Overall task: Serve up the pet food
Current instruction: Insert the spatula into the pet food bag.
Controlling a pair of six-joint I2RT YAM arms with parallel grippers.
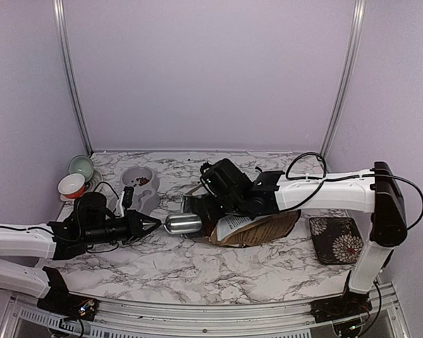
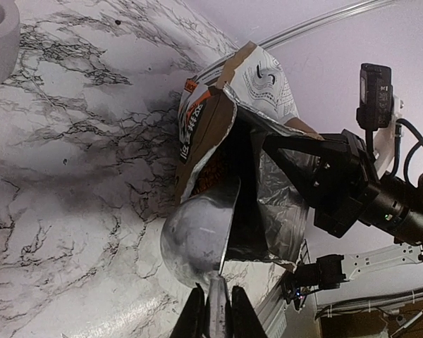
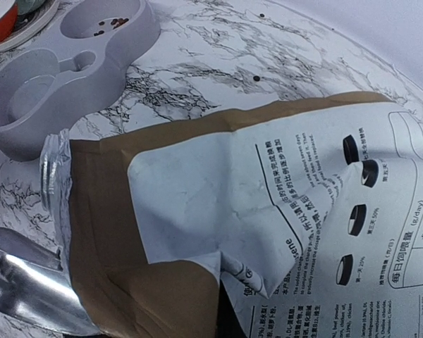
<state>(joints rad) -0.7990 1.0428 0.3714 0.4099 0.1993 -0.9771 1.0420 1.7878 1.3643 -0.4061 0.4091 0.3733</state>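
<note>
— What was the worry at that point?

— Spillage, mostly. The left claw [image 1: 151, 224] was pinching the thin handle of the metal scoop [image 1: 183, 224]. The scoop's bowl sat at the torn mouth of the bag [image 1: 257, 229], which lay on its side on the worktop [image 1: 197, 267]. I judged that a handle that narrow could twist in the grip once loaded and tip pellets out short of the feeder [image 1: 139, 184].

— And the bag?

— The right claw [image 1: 203, 205] was pressed together, apparently on the upper lip of the bag's mouth, though its fingertips were hard to make out against the foil. If that lip slipped free, the mouth would likely sag onto the scoop.

— Where was the pet food [image 3: 109, 23] itself?

— A few pellets lay in one bowl of the feeder and a couple had strayed onto the worktop. Some more showed inside the bag's mouth.

— The arms?

— The left one stretched low and nearly level across the worktop from the left, scoop pointing right. The right one reached in from its tall shoulder, forearm running leftward, wrist bent down over the bag.
</note>
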